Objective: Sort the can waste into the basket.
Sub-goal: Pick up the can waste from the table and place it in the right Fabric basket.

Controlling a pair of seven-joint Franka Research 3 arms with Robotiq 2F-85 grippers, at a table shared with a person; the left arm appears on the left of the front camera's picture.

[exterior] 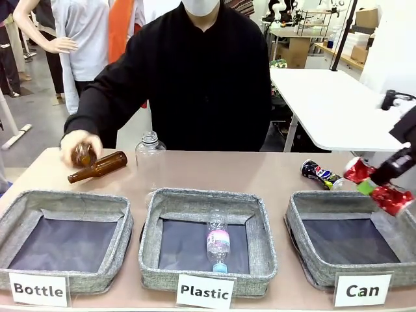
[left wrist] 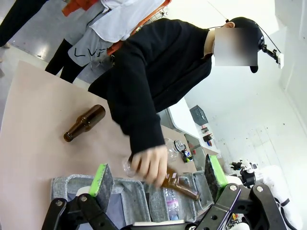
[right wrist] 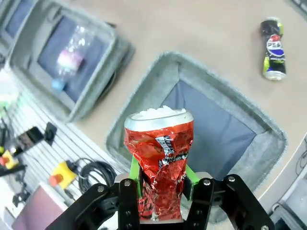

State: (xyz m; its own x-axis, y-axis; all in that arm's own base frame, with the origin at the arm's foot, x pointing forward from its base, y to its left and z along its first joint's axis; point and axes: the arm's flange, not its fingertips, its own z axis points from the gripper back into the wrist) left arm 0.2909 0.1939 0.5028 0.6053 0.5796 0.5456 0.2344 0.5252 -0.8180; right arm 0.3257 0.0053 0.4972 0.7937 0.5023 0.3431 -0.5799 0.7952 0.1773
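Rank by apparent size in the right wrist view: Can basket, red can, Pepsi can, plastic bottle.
1. Can basket
2. red can, though its nearness to the camera inflates it
3. plastic bottle and Pepsi can look alike, so they are not ranked

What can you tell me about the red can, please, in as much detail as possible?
The red can is crushed, crinkled thin metal with a silver rim and some small print. The right claw grips its lower part between green pads, holding it in the air above the edge of the grey cloth basket. Nothing else touches it.
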